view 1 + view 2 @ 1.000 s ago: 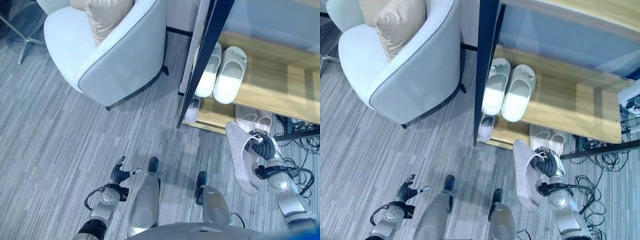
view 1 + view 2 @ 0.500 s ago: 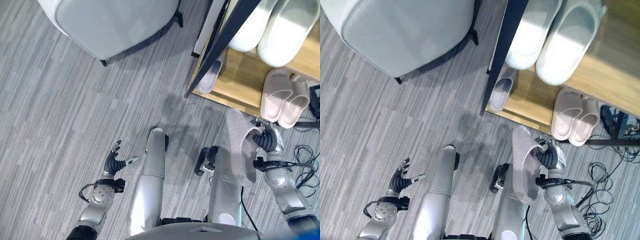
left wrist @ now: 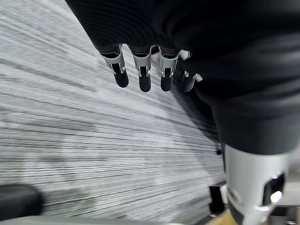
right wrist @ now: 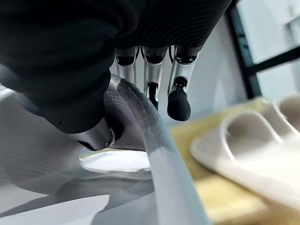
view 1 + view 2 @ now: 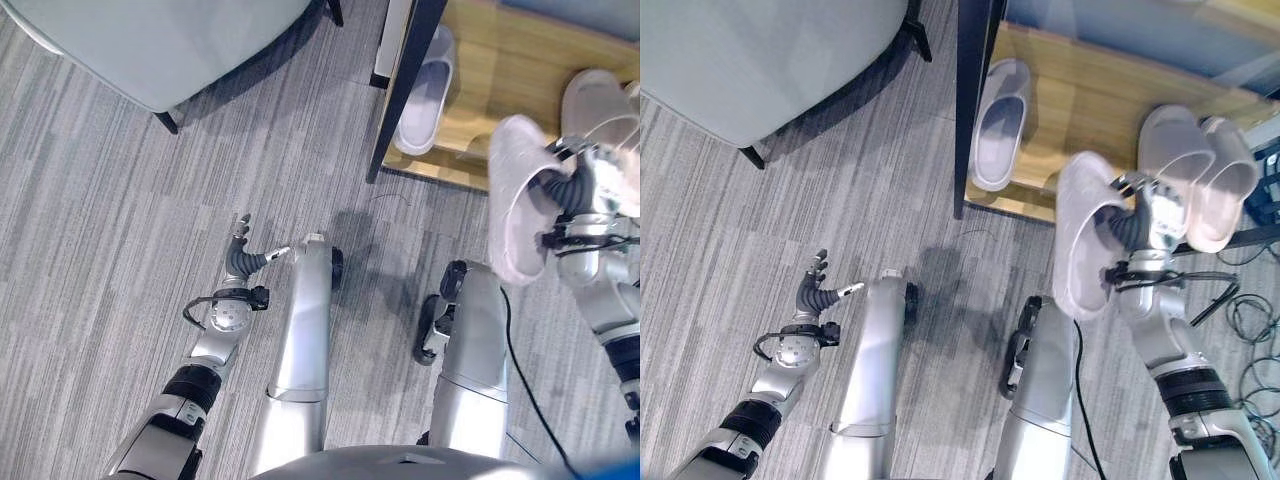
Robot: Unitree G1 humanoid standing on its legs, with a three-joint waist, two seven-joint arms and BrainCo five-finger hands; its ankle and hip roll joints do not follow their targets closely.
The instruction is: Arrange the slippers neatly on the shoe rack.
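A pale grey mesh slipper point(image 5: 1078, 240) is held toe-forward in front of the rack's lower wooden shelf point(image 5: 1080, 100), level with its front edge. My right hand point(image 5: 1143, 222) is shut on its strap, and in the right wrist view the fingers point(image 4: 179, 101) and thumb pinch the strap point(image 4: 140, 119). A single grey slipper point(image 5: 1000, 122) lies at the shelf's left end. A beige pair point(image 5: 1196, 172) lies at the right, just beyond the held slipper. My left hand point(image 5: 244, 261) hovers open over the carpet at lower left, fingers point(image 3: 140, 75) straight and holding nothing.
The rack's dark upright post point(image 5: 974, 90) stands at the shelf's left corner. A pale armchair point(image 5: 750, 60) on dark legs fills the upper left. Grey striped carpet point(image 5: 110, 230) lies between the chair and the rack.
The camera has tipped down and closer to the rack. My right hand has brought the grey slipper down and forward, to the lower shelf's front edge. The left hand stays open.
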